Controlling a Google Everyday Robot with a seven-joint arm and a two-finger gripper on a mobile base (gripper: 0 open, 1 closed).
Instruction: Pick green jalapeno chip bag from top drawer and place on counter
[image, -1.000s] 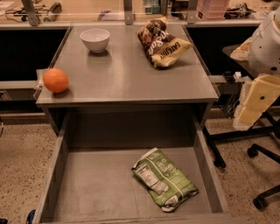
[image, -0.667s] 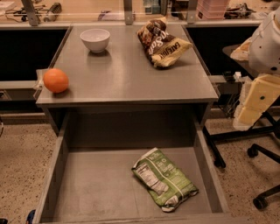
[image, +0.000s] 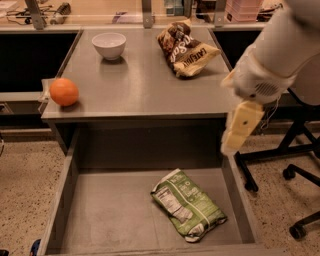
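The green jalapeno chip bag (image: 188, 204) lies flat on the floor of the open top drawer (image: 105, 215), right of the middle, with its white nutrition label facing up. The counter (image: 135, 87) is the grey tabletop just above and behind the drawer. My gripper (image: 237, 131) hangs from the white arm at the right. It is over the drawer's right wall by the counter's front right corner, well above the bag and apart from it. It holds nothing that I can see.
On the counter stand a white bowl (image: 109, 45) at the back left, an orange (image: 64, 92) at the left edge and a brown-and-yellow snack bag (image: 184, 48) at the back right. A black office chair base (image: 290, 165) stands on the floor to the right.
My arm and gripper have moved left, from beside the counter to over the drawer's right wall. The bag and the things on the counter have not moved.
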